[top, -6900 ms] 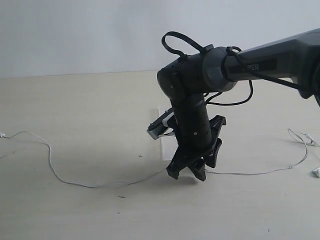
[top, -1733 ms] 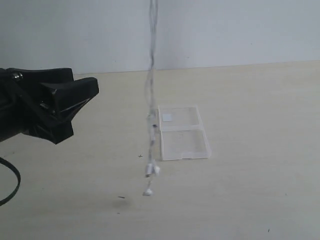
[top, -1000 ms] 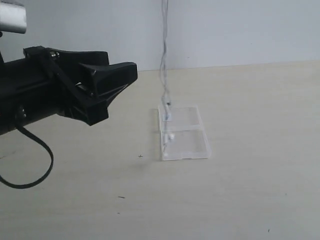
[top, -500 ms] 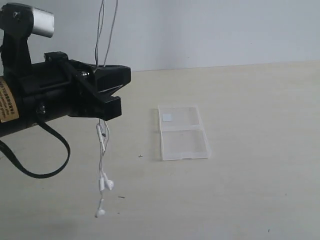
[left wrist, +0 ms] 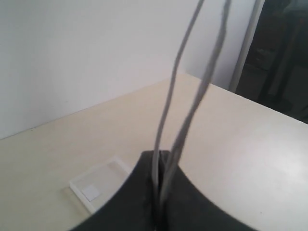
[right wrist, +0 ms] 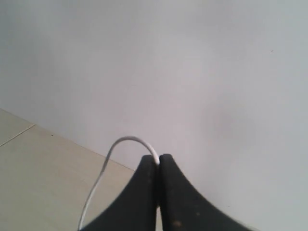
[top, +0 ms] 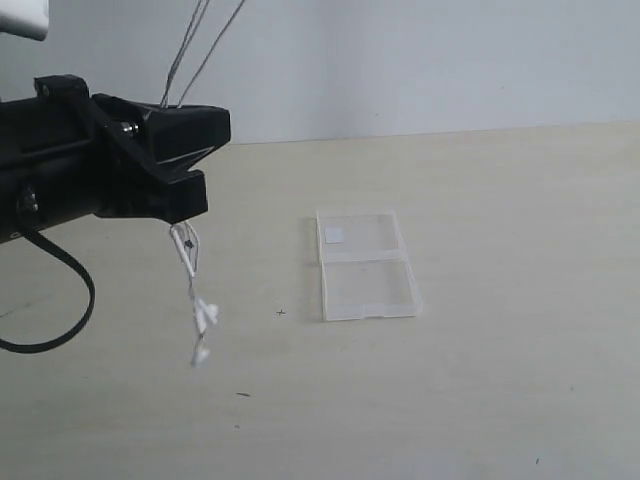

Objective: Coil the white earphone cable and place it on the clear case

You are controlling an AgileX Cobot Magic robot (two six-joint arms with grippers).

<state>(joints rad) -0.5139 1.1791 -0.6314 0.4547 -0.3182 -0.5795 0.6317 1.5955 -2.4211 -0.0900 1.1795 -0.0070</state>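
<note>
My left gripper [top: 190,150] hovers above the table's left part, shut on the white earphone cable [top: 192,270]. Strands run up from its jaws out of the top of the exterior view, and the two earbuds [top: 205,318] dangle below, above the table. In the left wrist view the cable [left wrist: 190,91] rises as doubled strands from the closed left gripper [left wrist: 162,156]. The right gripper [right wrist: 159,159], high up and outside the exterior view, is shut on a loop of the cable [right wrist: 122,144]. The clear case [top: 363,264] lies open flat at the table's middle, its white sticker [top: 334,235] on the far half, also visible as the case [left wrist: 98,183].
A thick black robot cable [top: 60,310] loops under the left arm. A pale wall stands behind the beige table [top: 500,380]. Dark furniture [left wrist: 284,53] shows past the table's edge in the left wrist view.
The right arm lifted the cable off the table out of the exterior view. The left arm came in from the left and closed on the hanging strands; the earbuds now hang higher.
</note>
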